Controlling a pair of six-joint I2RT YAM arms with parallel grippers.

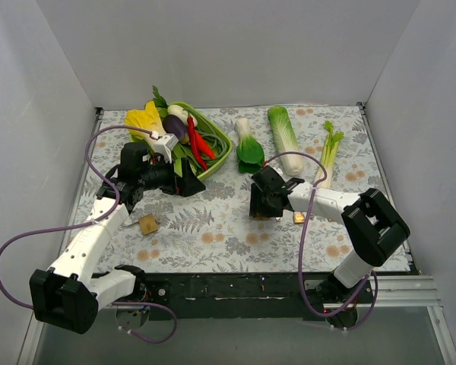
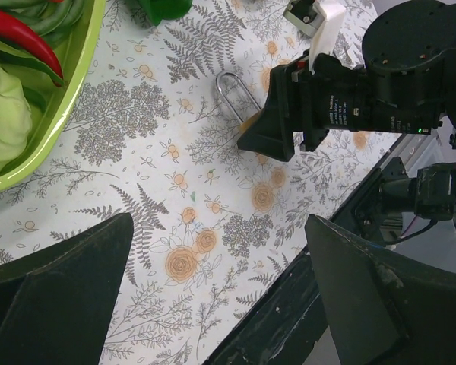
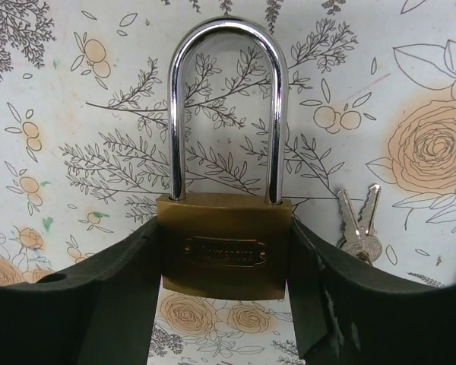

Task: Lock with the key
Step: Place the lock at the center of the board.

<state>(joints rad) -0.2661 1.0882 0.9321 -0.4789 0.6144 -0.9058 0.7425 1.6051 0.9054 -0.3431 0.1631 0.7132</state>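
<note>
A brass padlock [image 3: 224, 255] with a silver shackle [image 3: 226, 30] lies on the flowered cloth, both shackle legs seated in the body. My right gripper [image 3: 224, 224] is shut on the padlock's body, one finger on each side. A small bunch of silver keys [image 3: 359, 228] lies on the cloth just right of it. In the top view the right gripper [image 1: 257, 207] covers the padlock. The left wrist view shows the shackle [image 2: 234, 91] sticking out from the right gripper [image 2: 277, 122]. My left gripper [image 2: 219, 220] is open and empty, hovering left of it [image 1: 188, 184].
A second brass padlock [image 1: 147, 223] lies near the left arm. A small orange-brass item [image 1: 299, 217] lies by the right arm. A green basket [image 1: 220, 141] of vegetables stands at the back left; loose greens [image 1: 285, 137] lie at the back. The table's black front edge [image 2: 304, 289] is close.
</note>
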